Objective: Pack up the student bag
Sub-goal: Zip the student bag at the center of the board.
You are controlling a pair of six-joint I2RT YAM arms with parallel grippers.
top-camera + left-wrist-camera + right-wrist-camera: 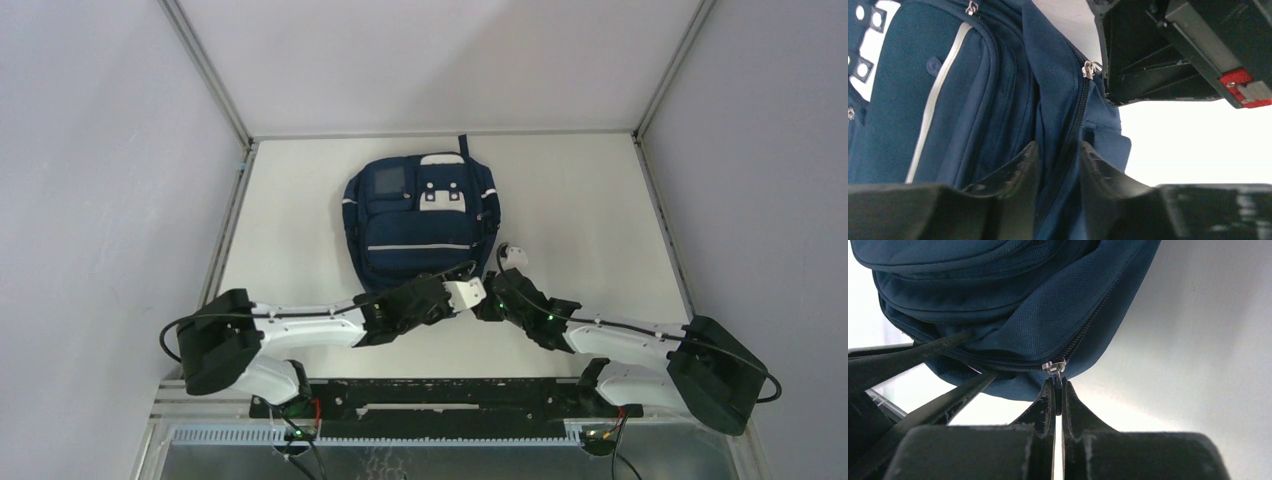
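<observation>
Two pincers meet at the near end of the bag (420, 225), which lies flat, front up, on the table (590, 200): the left pincer (1059, 150) is closing on a fold of cloth beside the zip (1079, 107), the right pincer (1058, 382) is shut tight on the small metal zip pull (1055, 367). The cloth looks soft, limp and light, likely to bunch unless held taut, and the pull slippery; open table lies either side, but the two pincers crowd close
</observation>
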